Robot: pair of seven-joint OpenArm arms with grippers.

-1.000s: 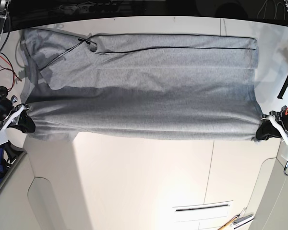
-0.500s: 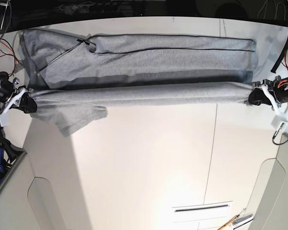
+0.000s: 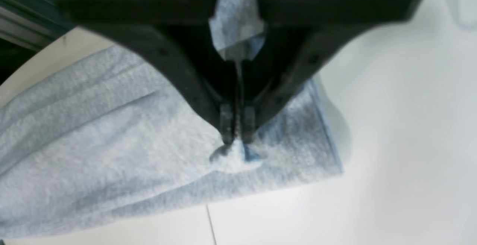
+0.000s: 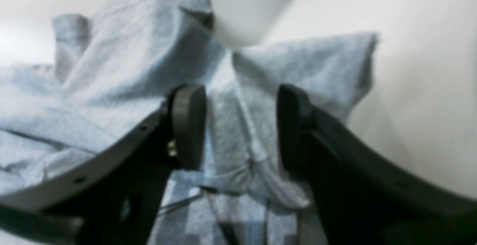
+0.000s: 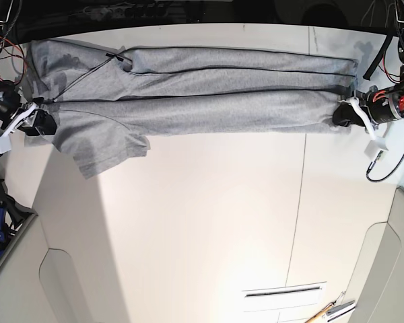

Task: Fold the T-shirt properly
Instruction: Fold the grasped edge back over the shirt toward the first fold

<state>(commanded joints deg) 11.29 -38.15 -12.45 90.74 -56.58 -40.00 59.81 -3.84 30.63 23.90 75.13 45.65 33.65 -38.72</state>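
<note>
T-shirt: heather-grey T-shirt (image 5: 209, 113) of soft, finely flecked knit, gathered into a long, wide band across the far part of the tabletop (image 5: 188, 235), reaching from one gripper to the other.
Folds: long, roughly parallel ridges run between the grippers; near the right gripper the cloth is more rumpled, with rounded creases and pointed corners.
Loose flap: an uneven, angular piece of the shirt (image 5: 102, 149) lies on the tabletop beside the right gripper, spreading toward the near side.
Left gripper: the left gripper (image 3: 237, 135), black and tapered, has its tips together, clamped on the shirt; a small puckered tuft pokes out just beyond them.
Right gripper: the right gripper (image 4: 242, 125), with dark, blunt, rounded tips, stands apart, a raised fold of grey cloth between them.
Tabletop: pale, smooth and flat, with thin straight seams, one starting beside the shirt near the left gripper.
</note>
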